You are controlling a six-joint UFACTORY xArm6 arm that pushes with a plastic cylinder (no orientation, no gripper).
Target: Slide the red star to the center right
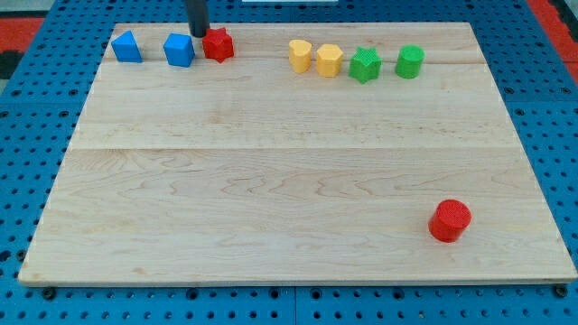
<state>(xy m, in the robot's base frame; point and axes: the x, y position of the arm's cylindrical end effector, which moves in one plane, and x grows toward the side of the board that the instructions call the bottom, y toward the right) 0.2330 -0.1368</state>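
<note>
The red star (pixel 218 44) lies near the board's top edge, left of the middle. My tip (pixel 198 33) stands just to its upper left, touching or nearly touching it, between the star and a blue block (pixel 179 50). The rod rises out of the view's top.
Another blue block (pixel 126 46) sits at the top left. Two yellow blocks (pixel 300 54) (pixel 329 60), a green star (pixel 365 65) and a green cylinder (pixel 409 61) line the top right. A red cylinder (pixel 450 220) stands at the bottom right. The wooden board (pixel 289 181) rests on blue pegboard.
</note>
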